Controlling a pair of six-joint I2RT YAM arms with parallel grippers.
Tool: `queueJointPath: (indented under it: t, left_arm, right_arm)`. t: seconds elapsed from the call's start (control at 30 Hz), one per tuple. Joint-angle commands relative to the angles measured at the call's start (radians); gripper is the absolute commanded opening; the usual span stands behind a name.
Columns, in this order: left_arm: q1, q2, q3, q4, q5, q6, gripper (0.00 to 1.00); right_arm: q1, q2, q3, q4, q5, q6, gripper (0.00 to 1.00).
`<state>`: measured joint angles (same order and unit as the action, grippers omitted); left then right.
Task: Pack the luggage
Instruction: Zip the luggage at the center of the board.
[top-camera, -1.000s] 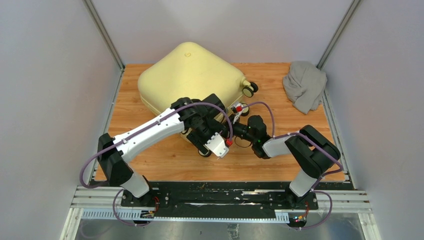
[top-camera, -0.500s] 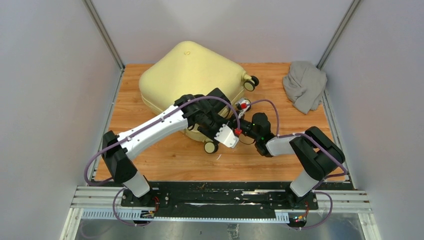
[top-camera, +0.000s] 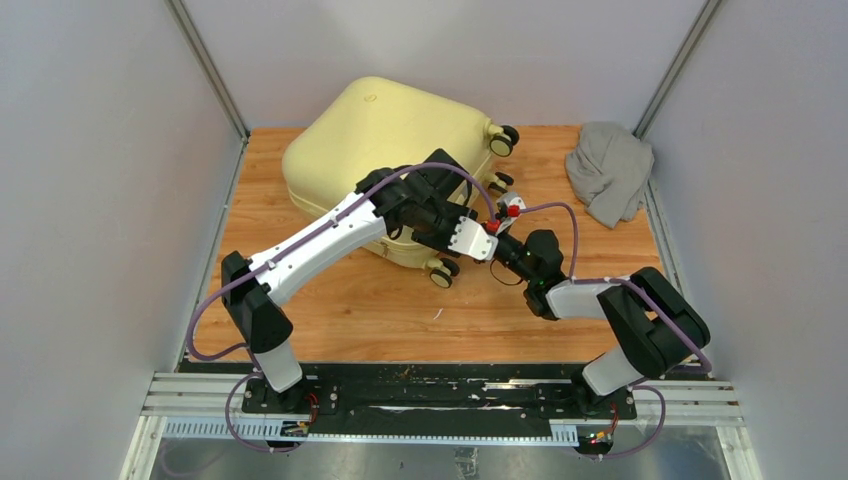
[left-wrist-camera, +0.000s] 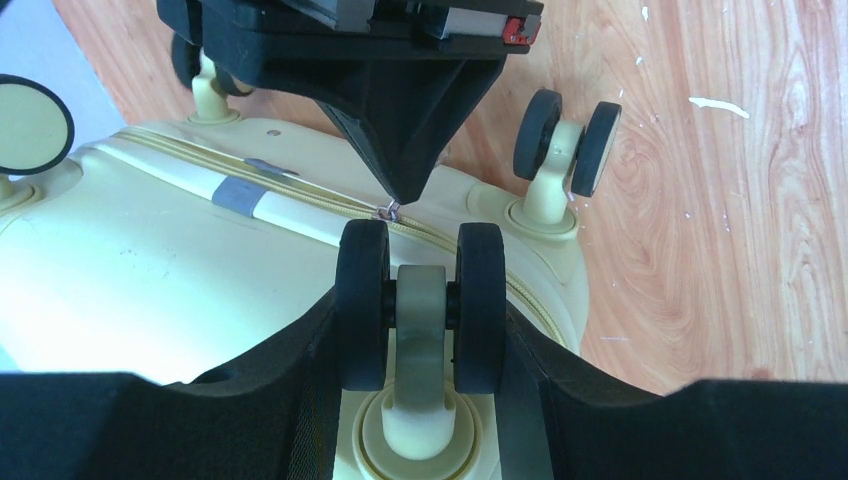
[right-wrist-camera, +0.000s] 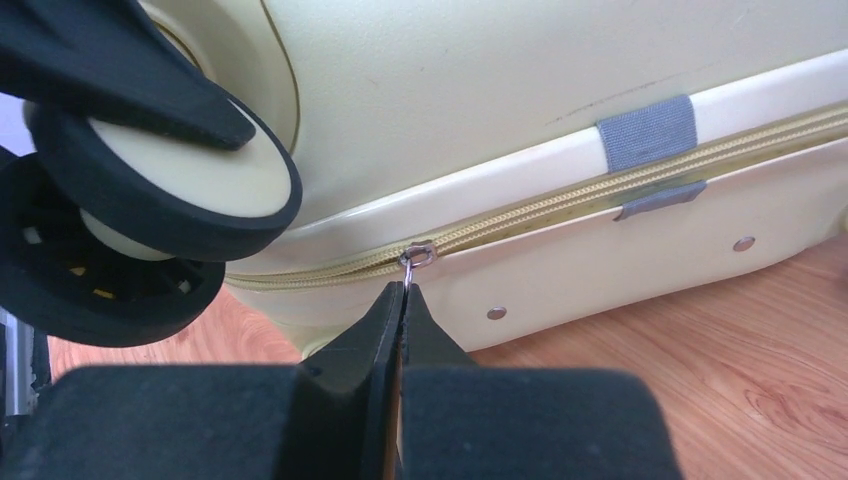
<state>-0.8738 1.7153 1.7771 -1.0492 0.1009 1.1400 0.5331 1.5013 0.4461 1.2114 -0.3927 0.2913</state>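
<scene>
Right gripper (right-wrist-camera: 402, 300), centre frame: closed on the zipper pull (right-wrist-camera: 415, 257). Left gripper (left-wrist-camera: 420, 340): narrowed from wide, now clamping a wheel (left-wrist-camera: 420, 295). The luggage (top-camera: 390, 130), upper centre, zipped shut, has swung toward upper right: braced, probably for unzipping. Grey garment (top-camera: 608, 170), upper right, remains unpacked.

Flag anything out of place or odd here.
The grey cloth lies crumpled at the table's far right corner, outside the suitcase, whose zipper looks closed along the visible stretch. Small white flecks dot the table near it.

no legible text anywhere
</scene>
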Motion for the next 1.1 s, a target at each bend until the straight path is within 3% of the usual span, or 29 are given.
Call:
queueJointPath:
  t: [0.0,0.5,0.73,1.07]
  left_arm:
    - [0.021,-0.044,0.072,0.191,-0.046,-0.017,0.0]
    - [0.022,-0.046,0.122,0.192,-0.005,-0.054,0.0]
    - [0.021,-0.029,0.154,0.204,0.014,-0.103,0.0]
    - [0.022,-0.041,0.095,0.41,-0.079,-0.224,0.0]
  right_arm:
    - [0.006,-0.038,-0.036,0.09,-0.035,0.004,0.0]
    - [0.043,0.056,-0.055,0.194,-0.105,0.073,0.0]
    - [0.118,0.06,-0.076,0.255,-0.091,0.083,0.0]
    - [0.206,-0.054,-0.128,0.231,0.005,0.034,0.0]
